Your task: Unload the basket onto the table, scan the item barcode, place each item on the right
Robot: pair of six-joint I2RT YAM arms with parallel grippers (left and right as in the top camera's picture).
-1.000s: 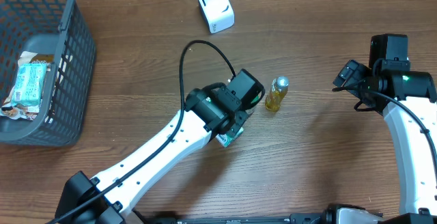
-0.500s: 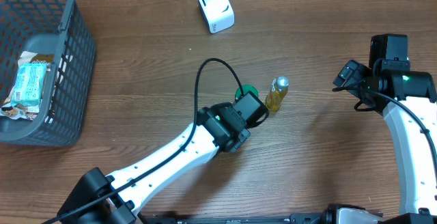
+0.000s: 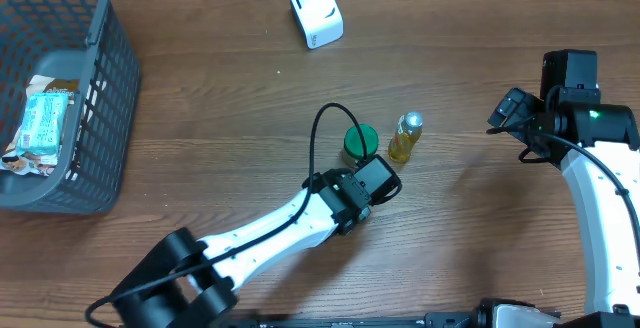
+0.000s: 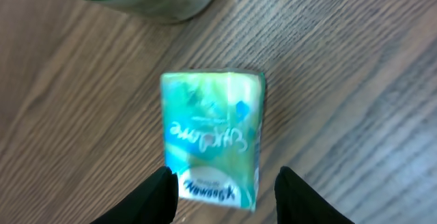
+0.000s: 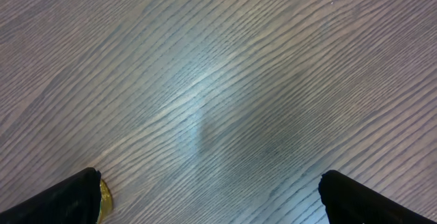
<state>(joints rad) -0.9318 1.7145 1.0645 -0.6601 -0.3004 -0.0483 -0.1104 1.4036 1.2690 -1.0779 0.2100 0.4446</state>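
Note:
A green and white tissue packet (image 4: 213,135) lies flat on the wood in the left wrist view, its near end between the fingers of my left gripper (image 4: 225,186). The jaws stand apart; the right finger (image 4: 295,193) is clear of the packet and the left finger (image 4: 162,191) is at its edge. From overhead the packet is hidden under my left gripper (image 3: 376,182). The white scanner (image 3: 316,12) stands at the far edge. My right gripper (image 3: 512,114) is wide open over bare wood at the right, with nothing in it (image 5: 215,197).
A green-lidded can (image 3: 360,142) and a small yellow bottle (image 3: 405,136) stand just beyond the left gripper; the bottle's edge (image 5: 104,195) shows by the right gripper's left finger. A dark basket (image 3: 95,118) holding packets is at the far left.
My left arm has swung right and toward the near edge, uncovering the green can. Its jaws have parted from shut, and the packet now lies loose on the table.

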